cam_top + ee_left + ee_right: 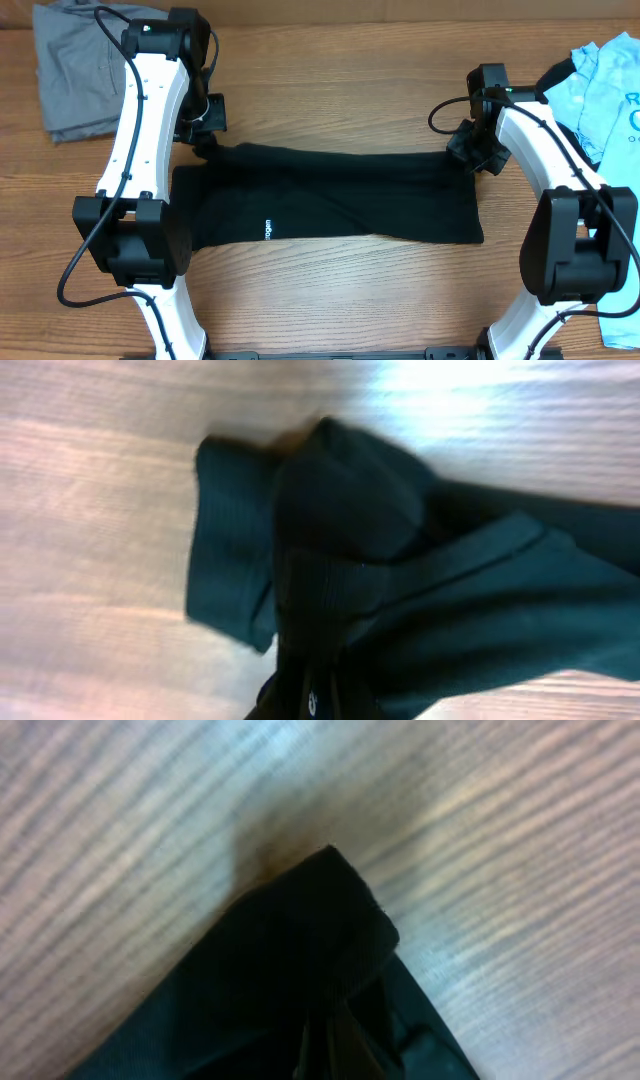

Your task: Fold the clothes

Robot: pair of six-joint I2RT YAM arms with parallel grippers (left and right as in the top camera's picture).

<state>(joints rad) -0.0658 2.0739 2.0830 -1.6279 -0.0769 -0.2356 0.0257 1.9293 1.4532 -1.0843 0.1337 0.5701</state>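
The black shirt lies stretched in a long band across the middle of the table. My left gripper is shut on its far left corner. My right gripper is shut on its far right corner. The left wrist view shows bunched black cloth pinched at the jaws. The right wrist view shows a black corner rising from the jaws. Grey trousers lie at the far left. A light blue T-shirt lies at the right edge.
The table is bare wood. Both arm bases stand at the near edge of the table.
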